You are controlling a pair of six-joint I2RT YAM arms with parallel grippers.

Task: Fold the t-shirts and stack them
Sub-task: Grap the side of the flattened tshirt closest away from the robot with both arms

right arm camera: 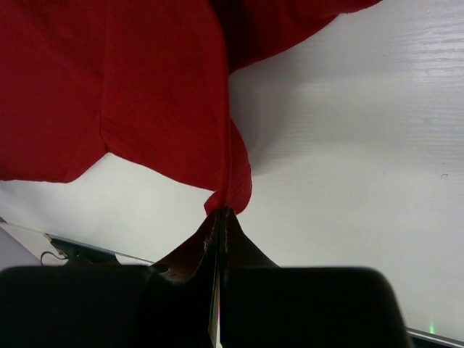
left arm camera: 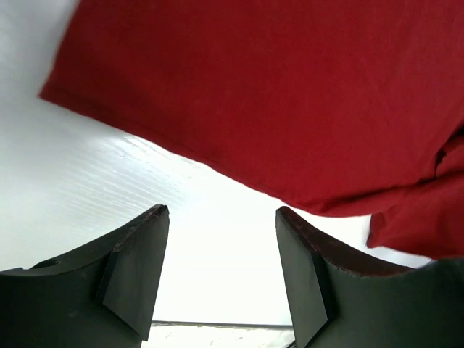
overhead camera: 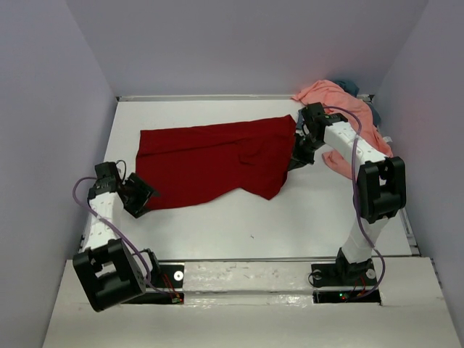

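Saw the dark red t-shirt spread mid-table, long axis left to right; gripped its right edge in the clamped right gripper; held the left gripper wide, empty, just near of its near-left corner.

table: white, flat | walls: pale grey, on 3 sides | front board: white
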